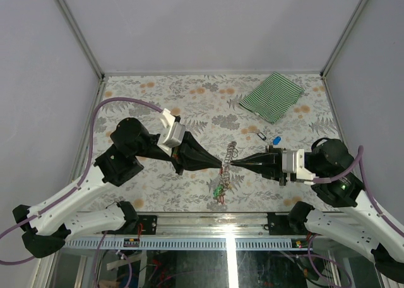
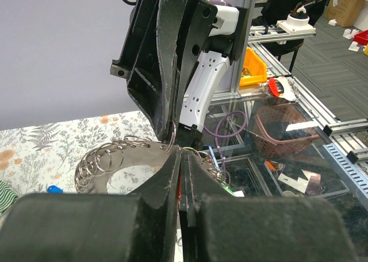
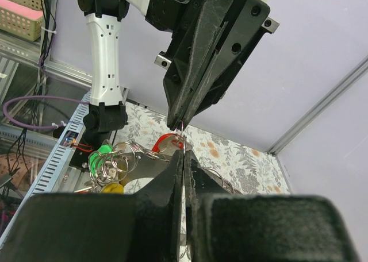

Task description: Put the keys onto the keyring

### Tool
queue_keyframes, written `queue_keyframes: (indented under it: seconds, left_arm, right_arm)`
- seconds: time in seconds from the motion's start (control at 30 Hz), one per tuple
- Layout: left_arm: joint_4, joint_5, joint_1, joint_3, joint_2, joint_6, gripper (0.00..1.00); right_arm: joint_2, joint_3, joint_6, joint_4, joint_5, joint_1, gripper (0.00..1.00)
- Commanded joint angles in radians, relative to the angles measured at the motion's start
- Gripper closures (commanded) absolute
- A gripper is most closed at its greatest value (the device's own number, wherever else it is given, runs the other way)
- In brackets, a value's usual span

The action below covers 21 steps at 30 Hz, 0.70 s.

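Left pincer [image 1: 221, 164] and right pincer [image 1: 232, 165] meet tip to tip over the middle of the counter [image 1: 164, 92]. Each is clamped shut on a thin loop of the keyring [image 1: 231, 153], which is held between them. Keys [image 1: 219, 190] with green, red and yellow tags hang bunched at the keyring's near end. One blue-tagged key [image 1: 276, 140] lies on the counter to the right of the keyring, apart from it. Farther back and right of the keyring sits a green-striped cloth [image 1: 273, 95].

No text, label, brand, number or sign can be read in any of the three views; nothing shown carries legible writing.
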Motion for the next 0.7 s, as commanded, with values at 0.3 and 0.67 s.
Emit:
queue_keyframes:
  seconds: [0.3, 0.67]
  left_arm:
    - [0.041, 0.012, -0.005, 0.024, -0.021, 0.006, 1.00]
    - [0.040, 0.014, -0.004, 0.021, -0.017, 0.009, 1.00]
  right_arm:
    - [-0.011, 0.013, 0.001, 0.065, 0.010, 0.001, 1.00]
    - [-0.011, 0.017, 0.003, 0.058, -0.016, 0.000, 1.00]
